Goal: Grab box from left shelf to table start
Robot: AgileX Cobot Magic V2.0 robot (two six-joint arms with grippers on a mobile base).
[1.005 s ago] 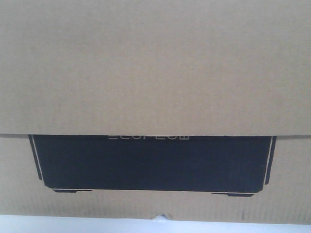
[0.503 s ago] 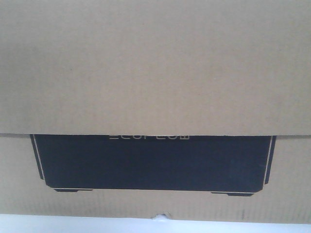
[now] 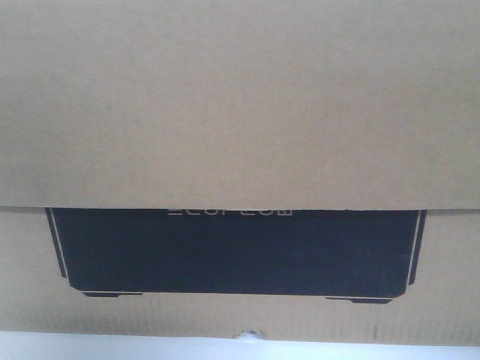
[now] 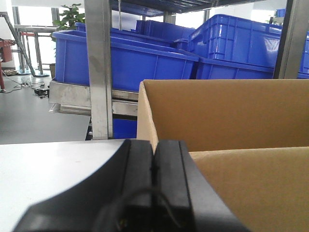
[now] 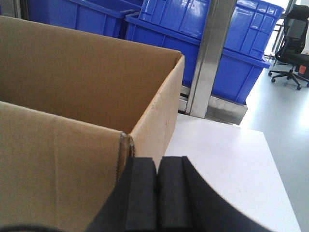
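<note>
Box (image 5: 72, 87), open-topped, sits on table (image 5: 227, 159); interior floor hidden.

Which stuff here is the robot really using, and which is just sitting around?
For the job:
- cardboard box, open-topped, standing on the table
- white table
- left gripper and right gripper, both shut, beside the box's corners

Just around:
- blue plastic bins
- steel rack posts
- office chair
- potted plant

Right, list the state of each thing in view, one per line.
Large brown corrugated cardboard box: open-topped, resting on the table.
Plain white table: bearing the box.
Left gripper: shut, empty, beside the box's corner.
Right gripper: shut, empty, at the box's corner.
Blue plastic bins: shelved behind.
</note>
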